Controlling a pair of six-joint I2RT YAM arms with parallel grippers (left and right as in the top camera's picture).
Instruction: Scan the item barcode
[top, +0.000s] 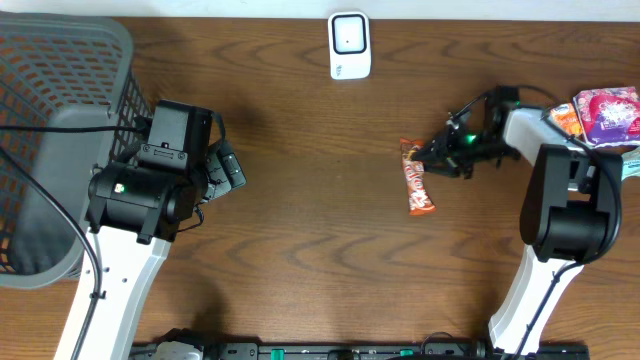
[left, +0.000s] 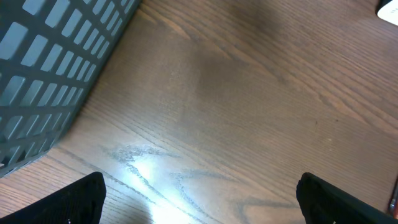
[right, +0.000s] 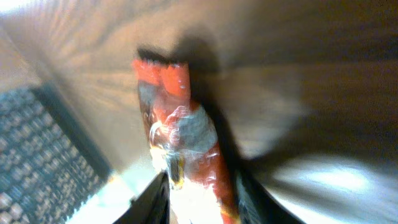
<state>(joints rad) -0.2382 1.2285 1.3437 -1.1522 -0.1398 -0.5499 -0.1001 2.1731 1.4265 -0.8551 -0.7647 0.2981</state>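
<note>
An orange-red snack packet (top: 416, 180) lies lengthwise on the wooden table, right of centre. My right gripper (top: 434, 155) is at its upper end. In the blurred right wrist view the packet (right: 180, 124) runs down between the two dark fingers of my right gripper (right: 202, 202), which stand one on each side of it; whether they press on it does not show. The white scanner (top: 349, 45) sits at the table's far edge, in the middle. My left gripper (top: 230, 170) hangs wide open over bare wood (left: 202, 199), nothing between its fingers (left: 81, 199).
A grey mesh basket (top: 60, 100) fills the far left; its wall shows in the left wrist view (left: 50, 62). Several colourful snack packs (top: 605, 115) lie at the right edge behind the right arm.
</note>
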